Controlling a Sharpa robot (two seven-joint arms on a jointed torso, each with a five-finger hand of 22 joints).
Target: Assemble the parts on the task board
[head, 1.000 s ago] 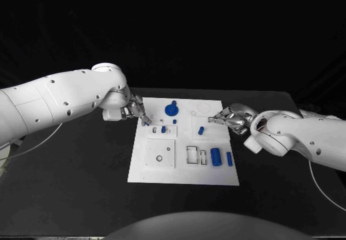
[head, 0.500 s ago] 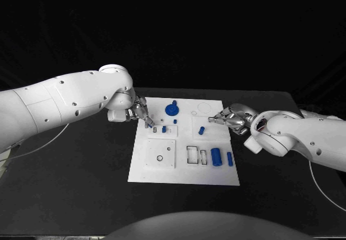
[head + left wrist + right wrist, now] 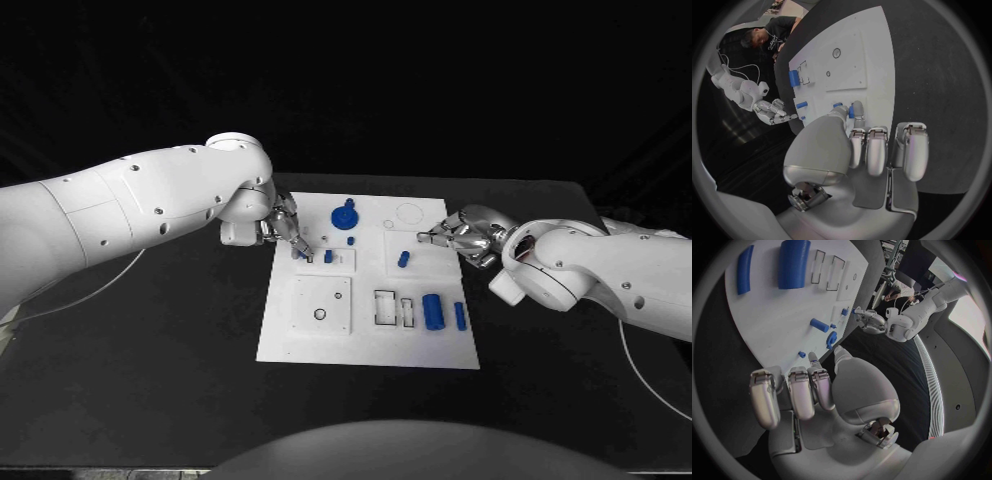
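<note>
The white task board lies mid-table. My left hand hovers over the board's far left edge; its thumb and a finger pinch a small blue peg, and its other fingers are curled in. Another blue peg stands just beside it. My right hand waits at the board's far right edge, its fingers curled with nothing in them and one fingertip reaching over the board. A blue round knob, a tiny peg and a slanted peg sit between the hands.
A fat blue cylinder and a thin blue bar lie at the board's near right, beside rectangular slots. A square plate with a ring and a hole fills the near left. Bare black table surrounds the board.
My left arm has swung a little to the right, carrying the hand slightly farther in over the board's left edge. The right hand has stayed put.
</note>
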